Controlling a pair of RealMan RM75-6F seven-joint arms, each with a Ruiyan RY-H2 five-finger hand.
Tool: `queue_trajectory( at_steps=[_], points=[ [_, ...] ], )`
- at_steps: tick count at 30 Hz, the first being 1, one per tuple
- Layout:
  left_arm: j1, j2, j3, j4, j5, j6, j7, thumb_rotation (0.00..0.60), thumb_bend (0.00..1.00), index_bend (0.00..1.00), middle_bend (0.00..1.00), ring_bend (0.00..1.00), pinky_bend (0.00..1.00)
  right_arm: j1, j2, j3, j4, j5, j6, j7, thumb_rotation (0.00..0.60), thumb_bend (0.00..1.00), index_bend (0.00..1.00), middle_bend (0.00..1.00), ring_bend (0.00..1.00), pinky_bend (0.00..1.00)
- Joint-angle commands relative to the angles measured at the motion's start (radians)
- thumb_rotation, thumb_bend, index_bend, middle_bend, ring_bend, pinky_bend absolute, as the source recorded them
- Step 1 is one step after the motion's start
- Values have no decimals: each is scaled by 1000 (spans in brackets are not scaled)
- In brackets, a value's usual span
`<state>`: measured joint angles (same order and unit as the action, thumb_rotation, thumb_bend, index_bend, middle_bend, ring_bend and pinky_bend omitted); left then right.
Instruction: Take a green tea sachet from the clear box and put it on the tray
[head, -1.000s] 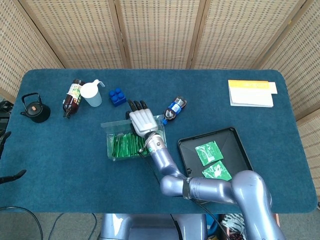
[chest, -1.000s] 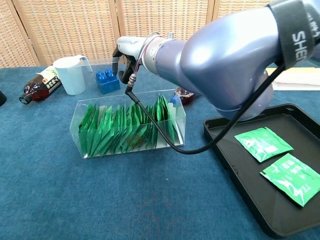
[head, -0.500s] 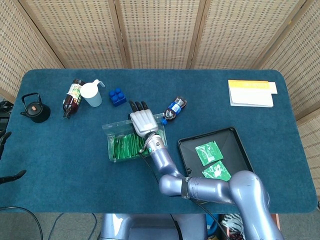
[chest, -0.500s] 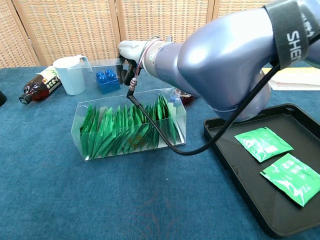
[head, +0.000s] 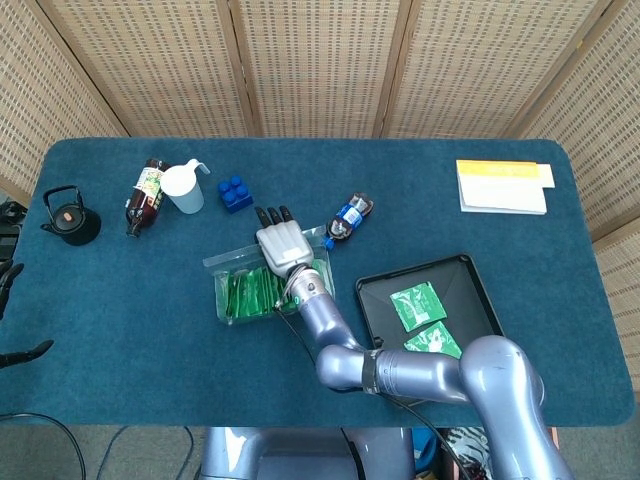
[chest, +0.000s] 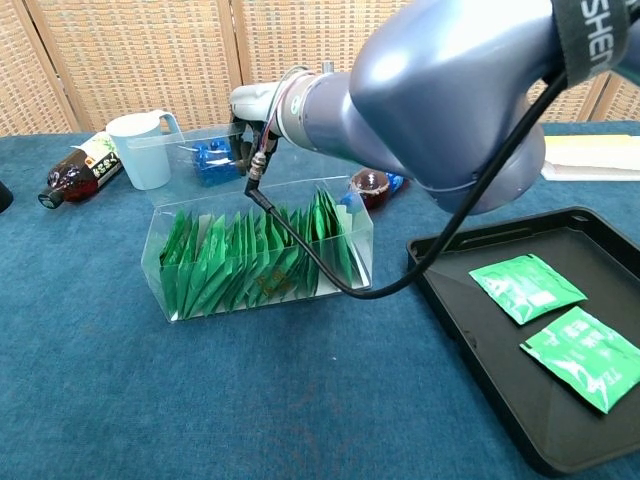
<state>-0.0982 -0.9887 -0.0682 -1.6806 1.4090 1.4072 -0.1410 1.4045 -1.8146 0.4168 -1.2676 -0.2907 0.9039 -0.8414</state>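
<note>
The clear box (head: 250, 290) (chest: 260, 250) stands mid-table, packed with several upright green tea sachets (chest: 250, 255). My right hand (head: 283, 242) (chest: 255, 100) hovers over the box's far side. Its fingers hold the box's clear lid (chest: 185, 145), which is raised and tilted behind the box. No sachet is in the hand. To the right lies the black tray (head: 465, 300) (chest: 480, 330), with two green sachets on it (head: 417, 305) (head: 433, 343). My left hand is partly visible at the far left edge of the head view.
Behind the box sit a blue brick (head: 235, 193), a white jug (head: 183, 187), a brown bottle (head: 147, 195) and a small bottle (head: 350, 215). A black kettle (head: 70, 215) stands far left, and a yellow-white book (head: 502, 186) far right.
My right hand has shifted slightly left and back, and the clear lid has tipped down slightly behind the box. It now shows in front of the blue brick in the chest view.
</note>
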Motion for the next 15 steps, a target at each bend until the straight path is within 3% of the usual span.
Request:
queue_trajectory(
  at_steps=[1,5,15],
  points=[
    [0,0,0,1,1,0,-1,600,103,0,0,0,0,5,1,-4,-5,-1,12,-4,600,938,665,0,0,0],
    [-1,1,1,1,1,-1,-4,600,103,0,0,0,0,9,5,-15,-22,3,61,-29,600,959,665,0,0,0],
    [-1,2,5,-5,11,2,-1,600,103,0,0,0,0,31,44,-5,-138,161,223,-196,600,977,677,0,0,0]
  ],
)
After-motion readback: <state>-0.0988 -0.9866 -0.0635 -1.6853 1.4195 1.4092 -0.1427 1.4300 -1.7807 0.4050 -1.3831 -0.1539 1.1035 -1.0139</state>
